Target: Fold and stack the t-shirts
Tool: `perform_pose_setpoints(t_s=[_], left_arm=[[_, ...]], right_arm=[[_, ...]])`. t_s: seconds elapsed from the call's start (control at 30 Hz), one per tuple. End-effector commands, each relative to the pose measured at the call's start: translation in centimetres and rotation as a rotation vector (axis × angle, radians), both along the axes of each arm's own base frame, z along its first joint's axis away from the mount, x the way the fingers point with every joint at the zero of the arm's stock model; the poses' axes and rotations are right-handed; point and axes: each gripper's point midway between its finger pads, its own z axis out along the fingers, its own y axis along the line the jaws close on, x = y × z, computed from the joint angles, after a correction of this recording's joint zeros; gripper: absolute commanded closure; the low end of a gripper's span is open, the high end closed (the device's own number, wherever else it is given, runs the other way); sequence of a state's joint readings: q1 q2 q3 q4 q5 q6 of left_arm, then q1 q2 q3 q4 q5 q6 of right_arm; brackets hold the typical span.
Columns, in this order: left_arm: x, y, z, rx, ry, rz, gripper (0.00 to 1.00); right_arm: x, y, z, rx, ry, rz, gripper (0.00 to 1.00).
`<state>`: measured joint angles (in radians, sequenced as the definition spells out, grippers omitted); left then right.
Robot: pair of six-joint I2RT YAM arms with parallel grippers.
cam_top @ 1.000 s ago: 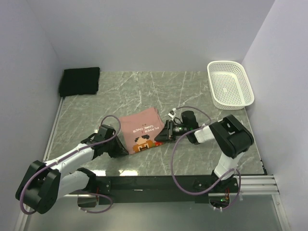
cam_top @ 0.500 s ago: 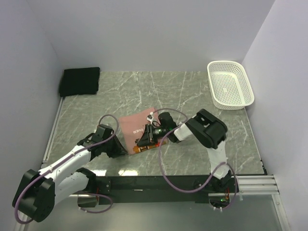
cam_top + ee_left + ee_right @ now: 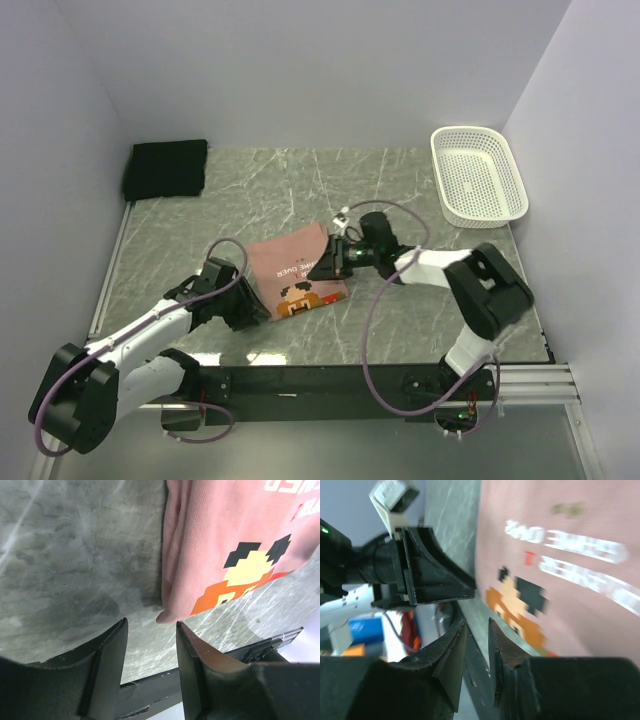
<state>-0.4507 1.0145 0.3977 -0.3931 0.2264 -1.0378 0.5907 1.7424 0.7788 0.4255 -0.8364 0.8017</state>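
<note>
The pink t-shirt (image 3: 290, 272) lies folded on the table's near middle, its cartoon print facing up (image 3: 225, 540) (image 3: 560, 570). A black t-shirt (image 3: 166, 168) sits folded in the far left corner. My left gripper (image 3: 250, 308) (image 3: 151, 622) rests low on the table at the pink shirt's near left corner; its jaws stand apart with nothing between them, and the corner lies just past the tips. My right gripper (image 3: 324, 264) (image 3: 477, 621) hovers at the shirt's right edge, its jaws a narrow gap apart and empty.
A white mesh basket (image 3: 478, 187) stands at the far right, empty. The marble table (image 3: 400, 190) is walled in at the left, back and right. A black rail (image 3: 320, 380) runs along the near edge between the arm bases.
The right gripper swept left over the pink shirt's near part, then drew back up to its right edge. The left arm stayed by the near left corner.
</note>
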Motion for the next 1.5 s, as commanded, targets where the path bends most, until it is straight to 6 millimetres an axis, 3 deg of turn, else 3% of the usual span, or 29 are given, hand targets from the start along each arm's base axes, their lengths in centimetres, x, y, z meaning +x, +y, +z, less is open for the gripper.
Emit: perform_pose_setpoints(t_s=[0.0, 0.03, 0.13, 0.27, 0.63, 0.87, 1.07, 1.2, 1.3, 1.47], left_arm=[[0.8, -1.3, 1.1, -0.058, -0.028, -0.023, 0.51], [0.9, -1.4, 1.1, -0.063, -0.030, -0.022, 0.51], [0.9, -1.6, 1.0, -0.061, -0.025, -0.031, 0.51], [0.8, -1.8, 0.7, -0.061, -0.017, -0.041, 0.52], [0.9, -2.2, 0.0, -0.059, -0.009, -0.061, 0.59], [0.8, -2.4, -0.4, -0.066, -0.001, -0.069, 0.63], [0.7, -2.6, -0.5, -0.076, 0.003, -0.074, 0.73], [0.8, -2.4, -0.3, -0.061, -0.001, -0.069, 0.94], [0.7, -1.9, -0.1, -0.039, 0.003, -0.061, 0.99], [0.2, -0.4, -0.1, 0.044, 0.036, -0.029, 0.99]], right_arm=[[0.8, -4.5, -1.0, -0.129, -0.058, -0.100, 0.68], [1.0, -5.4, -0.6, -0.143, -0.078, -0.125, 0.67], [0.8, -8.9, -2.3, -0.228, -0.054, -0.209, 0.64], [-0.1, -11.0, -3.8, -0.288, -0.023, -0.275, 0.58], [-1.2, -11.1, -7.6, -0.299, 0.095, -0.291, 0.57], [-1.1, -11.0, -8.3, -0.303, 0.108, -0.288, 0.57], [-1.1, -11.0, -8.6, -0.309, 0.118, -0.283, 0.60], [-1.0, -11.2, -8.8, -0.332, 0.113, -0.284, 0.67], [-0.8, -11.4, -8.8, -0.347, 0.103, -0.285, 0.78], [-0.4, -12.2, -8.7, -0.399, 0.078, -0.294, 0.99]])
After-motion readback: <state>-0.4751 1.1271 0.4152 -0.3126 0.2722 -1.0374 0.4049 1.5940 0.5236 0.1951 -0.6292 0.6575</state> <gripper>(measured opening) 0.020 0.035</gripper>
